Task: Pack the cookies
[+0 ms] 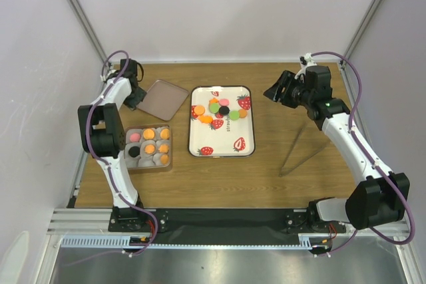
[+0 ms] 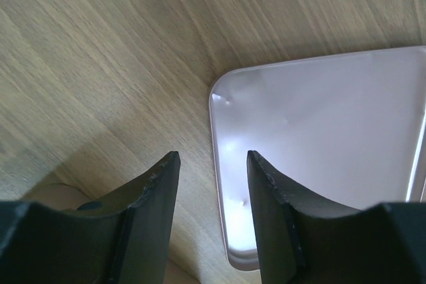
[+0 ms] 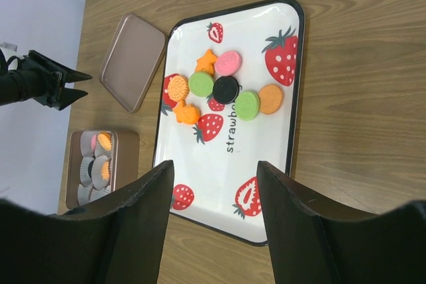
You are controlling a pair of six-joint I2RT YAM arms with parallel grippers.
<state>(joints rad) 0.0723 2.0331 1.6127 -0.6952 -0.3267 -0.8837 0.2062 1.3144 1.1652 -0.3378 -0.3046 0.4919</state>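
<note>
Cookies (image 1: 213, 107) clustered on tray (image 1: 216, 141); left arm (image 1: 116, 94) low at lid (image 1: 162, 96) edge, right arm (image 1: 333, 114) high; both jaws parted, empty.

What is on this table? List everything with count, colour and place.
Tray: one, white, black rim, strawberry prints, table centre.
Cookies on tray: eight; four orange, two green, one pink, one black; clustered in its far half.
Box: one, brown, holding paper cups, left of tray.
Cookies in box: at least six; mostly orange, one pink, one black.
Lid: one, pinkish brown, flat behind the box.
Table: one, wood.
Left hand: black, open, empty, above the lid's edge.
Right hand: black, open, empty, raised right of tray.
</note>
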